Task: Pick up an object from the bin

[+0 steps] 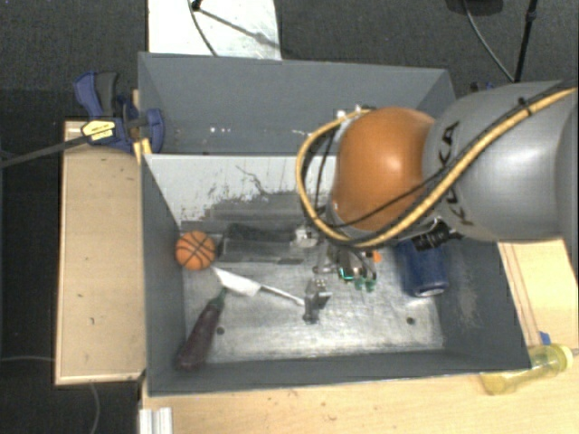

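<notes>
The white utensil (246, 286) lies left of the middle of the bin (380, 334) floor. Its broad end points to 10 o'clock and its thin stem runs off toward 4 o'clock. The tip of that stem ends right at the gripper (314, 304). It seems to touch it, though contact cannot be made out for certain.

The gripper hangs low over the floor near the bin's centre, with the utensil at its 9 o'clock. Whether it is released or clenched cannot be told — its lower end shows as one narrow dark shape. Nothing can be seen held in it.

At 10 o'clock from the gripper, beyond the utensil's broad end and apart from it, a small orange ball (194, 250) with dark seams sits by the left wall. At 8 o'clock a dark purple toy eggplant lies aslant near the front left corner. Its upper end is just beside the utensil's broad end.

At 11 o'clock a flat dark slab (256, 241) lies along the foot of the back wall. At 2 o'clock a blue can (423, 271) stands near the right wall, partly under the arm (516, 174).

Above the gripper sits the rounded orange cover (380, 172) — black and yellow cables (312, 183) loop round it and run back along the grey arm.
</notes>
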`<state>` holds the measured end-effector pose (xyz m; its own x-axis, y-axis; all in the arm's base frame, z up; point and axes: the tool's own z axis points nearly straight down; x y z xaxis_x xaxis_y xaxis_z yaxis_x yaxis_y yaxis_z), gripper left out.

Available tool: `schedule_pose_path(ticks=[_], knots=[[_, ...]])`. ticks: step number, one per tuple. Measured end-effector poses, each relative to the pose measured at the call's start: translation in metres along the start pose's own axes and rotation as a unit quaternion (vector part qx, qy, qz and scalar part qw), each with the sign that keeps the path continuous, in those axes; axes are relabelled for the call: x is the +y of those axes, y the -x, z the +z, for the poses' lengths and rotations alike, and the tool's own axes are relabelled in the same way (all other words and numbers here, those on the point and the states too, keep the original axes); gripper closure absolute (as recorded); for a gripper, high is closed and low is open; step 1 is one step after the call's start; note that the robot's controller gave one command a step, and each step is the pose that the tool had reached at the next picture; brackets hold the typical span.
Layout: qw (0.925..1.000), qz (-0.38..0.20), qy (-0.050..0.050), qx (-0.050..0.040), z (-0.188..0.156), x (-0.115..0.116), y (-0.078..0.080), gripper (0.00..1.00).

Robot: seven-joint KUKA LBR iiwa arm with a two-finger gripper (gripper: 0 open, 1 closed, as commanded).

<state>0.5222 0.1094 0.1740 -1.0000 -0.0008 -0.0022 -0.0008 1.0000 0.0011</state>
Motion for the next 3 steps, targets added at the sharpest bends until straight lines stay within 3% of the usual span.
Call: schedule_pose_path(ticks=[1,2,3], knots=[[0.9999,0.017,0.000,-0.0004,0.102,0.010,0.012,1.00],[0.9998,0.018,0.000,-0.0003,0.102,0.010,0.012,1.00],[0.9993,-0.037,0.000,-0.0029,-0.071,0.019,-0.040,1.00]])
